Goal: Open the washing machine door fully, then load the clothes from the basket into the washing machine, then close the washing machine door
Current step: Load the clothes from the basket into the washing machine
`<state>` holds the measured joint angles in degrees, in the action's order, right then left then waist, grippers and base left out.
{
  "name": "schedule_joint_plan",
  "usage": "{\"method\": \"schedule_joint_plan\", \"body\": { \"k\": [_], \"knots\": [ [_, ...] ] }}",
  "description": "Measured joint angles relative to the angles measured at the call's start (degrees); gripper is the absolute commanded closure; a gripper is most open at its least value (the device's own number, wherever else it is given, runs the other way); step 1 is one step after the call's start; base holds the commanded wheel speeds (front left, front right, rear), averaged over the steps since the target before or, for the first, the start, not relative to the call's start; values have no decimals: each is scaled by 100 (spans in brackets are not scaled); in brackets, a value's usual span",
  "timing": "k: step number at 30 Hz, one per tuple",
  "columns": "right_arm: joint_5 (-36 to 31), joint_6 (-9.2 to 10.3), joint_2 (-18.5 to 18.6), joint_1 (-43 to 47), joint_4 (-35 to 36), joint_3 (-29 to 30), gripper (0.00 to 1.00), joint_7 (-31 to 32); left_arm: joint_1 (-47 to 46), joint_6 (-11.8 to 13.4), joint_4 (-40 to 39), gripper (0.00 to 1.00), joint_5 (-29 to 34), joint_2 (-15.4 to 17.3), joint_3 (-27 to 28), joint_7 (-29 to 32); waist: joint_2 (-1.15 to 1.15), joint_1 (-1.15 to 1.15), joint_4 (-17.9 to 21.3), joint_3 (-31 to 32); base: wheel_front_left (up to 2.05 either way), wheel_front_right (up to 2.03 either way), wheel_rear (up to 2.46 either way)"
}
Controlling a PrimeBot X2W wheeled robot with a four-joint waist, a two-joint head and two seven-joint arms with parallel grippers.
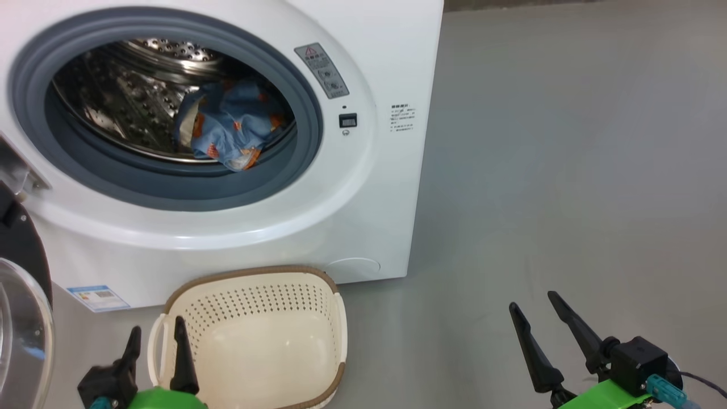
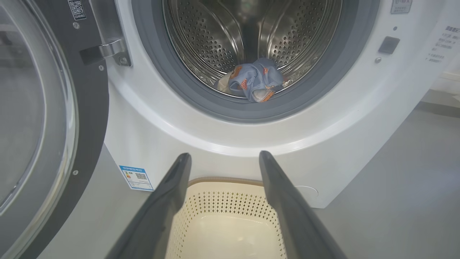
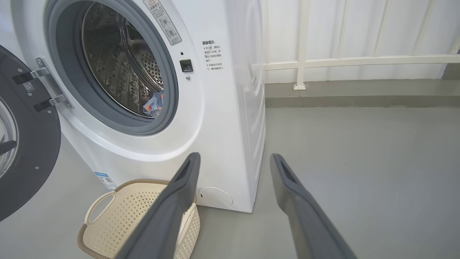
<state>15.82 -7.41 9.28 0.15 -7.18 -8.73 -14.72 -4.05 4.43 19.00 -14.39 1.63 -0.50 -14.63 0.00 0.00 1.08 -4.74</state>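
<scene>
Two pairs of jaws stand wide apart, gripping nothing: my left gripper (image 1: pixel 158 325) hangs over the near end of the basket (image 1: pixel 255 272), my right gripper (image 1: pixel 532 300) above the floor (image 1: pixel 568 170) well to its right. I see the clothes (image 1: pixel 230 125) bunched at the front lip of the drum (image 1: pixel 130 96) inside the washing machine (image 1: pixel 363 187), its door (image 1: pixel 23 250) swung open at left.

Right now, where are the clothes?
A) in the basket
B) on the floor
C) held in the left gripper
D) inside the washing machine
D: the clothes lie bunched inside the washing machine, just behind its grey door seal, while the basket in front of it shows a bare bottom.
</scene>
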Motion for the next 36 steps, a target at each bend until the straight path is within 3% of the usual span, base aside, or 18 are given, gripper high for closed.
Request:
{"method": "schedule_joint_plan", "body": {
  "k": [16,36],
  "knots": [
    [-2,0,65,209,-94,19,0,0,760,-65,-737,0,-51,47,-29,0,0,0,0,425,0,0,0],
    [-20,0,-3,490,-133,292,0,0,1379,35,-1326,0,-49,65,-135,0,0,0,24,759,0,0,0]
  ]
}}
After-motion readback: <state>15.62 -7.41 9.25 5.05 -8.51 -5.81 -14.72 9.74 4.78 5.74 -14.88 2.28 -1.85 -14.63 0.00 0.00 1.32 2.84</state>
